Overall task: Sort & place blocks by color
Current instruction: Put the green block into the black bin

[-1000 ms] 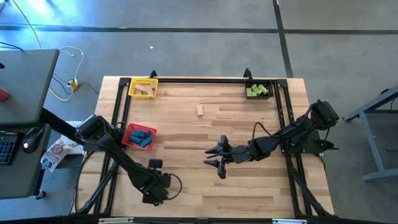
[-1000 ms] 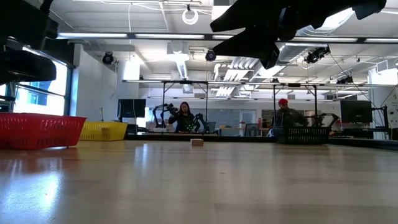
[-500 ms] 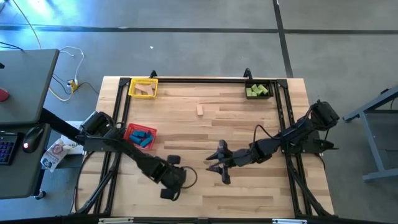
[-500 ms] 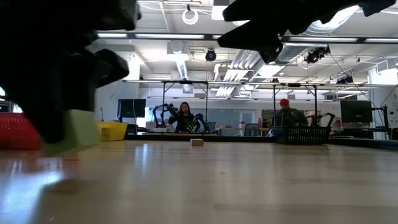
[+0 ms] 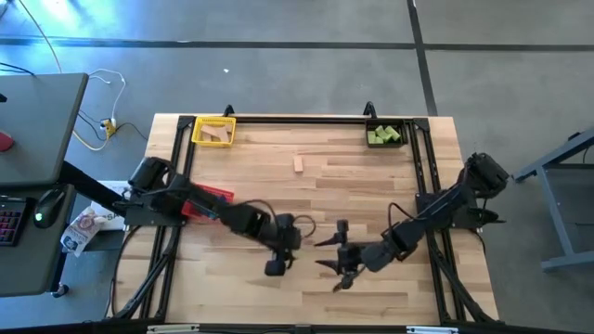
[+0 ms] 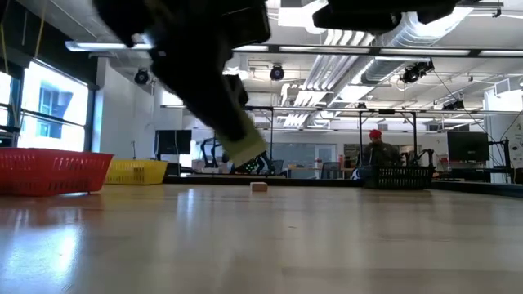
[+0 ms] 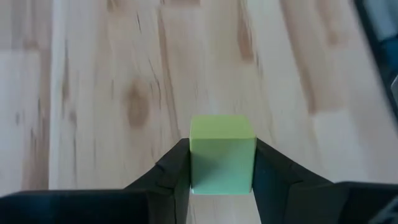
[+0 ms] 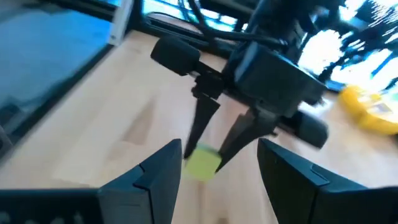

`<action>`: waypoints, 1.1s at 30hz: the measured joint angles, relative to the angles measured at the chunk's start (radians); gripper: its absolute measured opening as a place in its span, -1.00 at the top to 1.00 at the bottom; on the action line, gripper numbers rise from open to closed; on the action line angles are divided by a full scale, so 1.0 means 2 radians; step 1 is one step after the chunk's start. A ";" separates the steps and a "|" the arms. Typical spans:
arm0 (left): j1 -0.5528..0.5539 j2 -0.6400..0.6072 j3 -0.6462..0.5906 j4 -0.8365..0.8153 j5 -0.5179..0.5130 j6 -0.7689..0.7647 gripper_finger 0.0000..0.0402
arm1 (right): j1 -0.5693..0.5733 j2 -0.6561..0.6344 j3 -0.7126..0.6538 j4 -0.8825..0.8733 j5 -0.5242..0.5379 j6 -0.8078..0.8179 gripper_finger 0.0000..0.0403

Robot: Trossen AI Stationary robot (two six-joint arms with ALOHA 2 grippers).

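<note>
My left gripper (image 5: 277, 258) hangs over the table's middle near part, shut on a light green cube (image 7: 222, 149). The cube also shows in the low view (image 6: 245, 145) and in the right wrist view (image 8: 202, 163). My right gripper (image 5: 336, 262) is open just to the right of it, pointing at it and touching nothing. One tan block (image 5: 299, 164) lies flat on the far part of the table. Tan blocks lie in the yellow bin (image 5: 213, 131) and green ones in the black bin (image 5: 385, 135). The left arm partly hides the red bin (image 5: 215, 194). My left gripper pinches the green cube between its two fingers (image 7: 177, 168), one on each of two opposite side faces (image 7: 194, 155). The fingers come from above, slanting down. The cube is lifted clear of the table (image 6: 245, 145).
The three bins stand along the table's edges: yellow at the far left corner, black at the far right corner, red at the left side. Bare wood (image 5: 371, 199) lies between the arms and the far bins. People and other tables show in the room beyond.
My left arm has swung from the table's near left part toward the right, carrying the green cube and raising it higher off the wood. My right gripper has drawn back toward the near edge and a little to the right, still open.
</note>
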 joint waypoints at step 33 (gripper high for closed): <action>0.111 0.000 0.000 0.376 0.178 -0.155 0.46 | 0.104 0.000 0.000 0.018 0.358 -0.157 0.02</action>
